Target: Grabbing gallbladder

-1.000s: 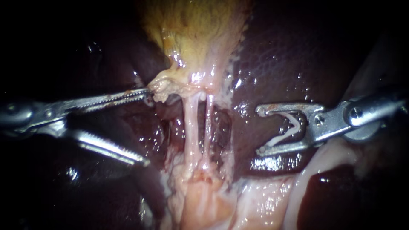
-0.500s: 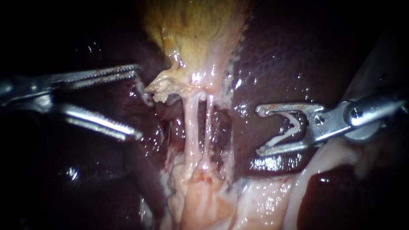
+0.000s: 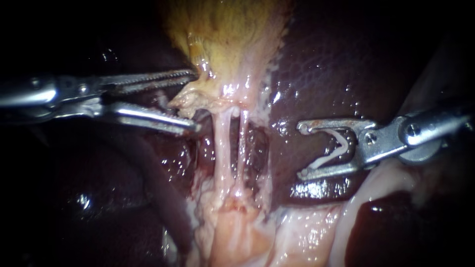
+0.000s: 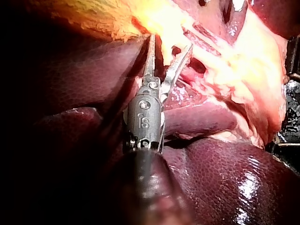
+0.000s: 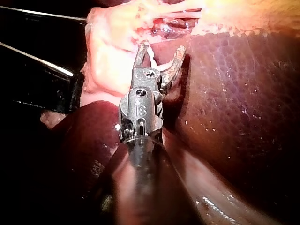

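Observation:
The yellowish gallbladder (image 3: 232,39) hangs from the top of the endoscope view and narrows into a pale ragged lower edge (image 3: 190,101). My left instrument (image 3: 196,101) is open, one jaw above that edge and one below it, with the tissue lying in the gap. In the left wrist view its jaws (image 4: 171,42) reach into the yellow tissue (image 4: 117,21). Two thin pale tubes (image 3: 222,148) run down from the gallbladder. To the right, over the liver (image 3: 321,64), my right instrument (image 3: 302,151) holds a white clip (image 3: 336,148) between wide-set jaws; that clip (image 5: 152,58) also shows in the right wrist view.
Dark liver (image 4: 234,178) surrounds the field on both sides. Pale fatty tissue (image 3: 237,232) lies below the tubes, and a pale band (image 3: 376,188) runs under my right instrument. Two thin bright rods (image 5: 37,56) cross the dark area beside my right instrument.
My left instrument has risen and moved right toward the gallbladder, and its jaws have narrowed around the lower edge. My right instrument has not moved.

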Motion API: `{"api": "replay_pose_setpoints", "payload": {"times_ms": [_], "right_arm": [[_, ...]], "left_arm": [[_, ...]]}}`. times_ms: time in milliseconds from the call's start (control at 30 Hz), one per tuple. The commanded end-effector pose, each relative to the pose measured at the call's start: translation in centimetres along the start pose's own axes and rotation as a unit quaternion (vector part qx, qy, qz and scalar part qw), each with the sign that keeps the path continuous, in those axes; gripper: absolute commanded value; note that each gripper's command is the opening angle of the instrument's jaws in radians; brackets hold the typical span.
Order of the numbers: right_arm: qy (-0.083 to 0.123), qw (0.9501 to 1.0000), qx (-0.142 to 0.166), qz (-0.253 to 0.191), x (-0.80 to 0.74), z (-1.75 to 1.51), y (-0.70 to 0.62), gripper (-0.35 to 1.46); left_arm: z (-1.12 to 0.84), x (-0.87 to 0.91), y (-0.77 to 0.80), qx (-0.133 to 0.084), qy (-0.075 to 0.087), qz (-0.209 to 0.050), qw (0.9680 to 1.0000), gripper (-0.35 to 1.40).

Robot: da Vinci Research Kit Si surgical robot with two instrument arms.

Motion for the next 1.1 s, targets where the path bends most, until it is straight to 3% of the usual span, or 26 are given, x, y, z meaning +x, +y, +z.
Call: {"api": "replay_pose_setpoints", "payload": {"times_ms": [33, 100, 233, 400, 733, 867, 1100], "right_arm": [[0.000, 1.0000, 0.000, 0.000, 0.00, 0.00, 0.00, 0.50], [0.000, 1.0000, 0.000, 0.000, 0.00, 0.00, 0.00, 0.50], [0.000, 1.0000, 0.000, 0.000, -0.01, 0.00, 0.00, 0.50], [0.000, 1.0000, 0.000, 0.000, -0.01, 0.00, 0.00, 0.50], [0.000, 1.0000, 0.000, 0.000, -0.01, 0.00, 0.00, 0.50], [0.000, 1.0000, 0.000, 0.000, -0.02, -0.02, 0.00, 0.50], [0.000, 1.0000, 0.001, 0.000, -0.02, -0.02, 0.00, 0.50]], "left_arm": [[-0.01, -0.01, 0.00, -0.002, 0.001, -0.002, 1.0000, 0.41], [-0.05, 0.01, 0.00, -0.005, 0.001, -0.006, 1.0000, 0.39], [-0.17, 0.08, -0.05, -0.011, 0.001, -0.019, 0.9998, 0.12], [-0.26, 0.12, -0.10, -0.007, 0.000, -0.033, 0.9994, -0.35], [-0.29, 0.11, -0.12, -0.002, -0.002, -0.051, 0.9987, -0.35], [-0.45, 0.22, -0.12, -0.007, -0.004, -0.068, 0.9976, -0.35], [-0.88, 0.53, -0.20, -0.009, -0.003, -0.078, 0.9969, -0.35]]}}
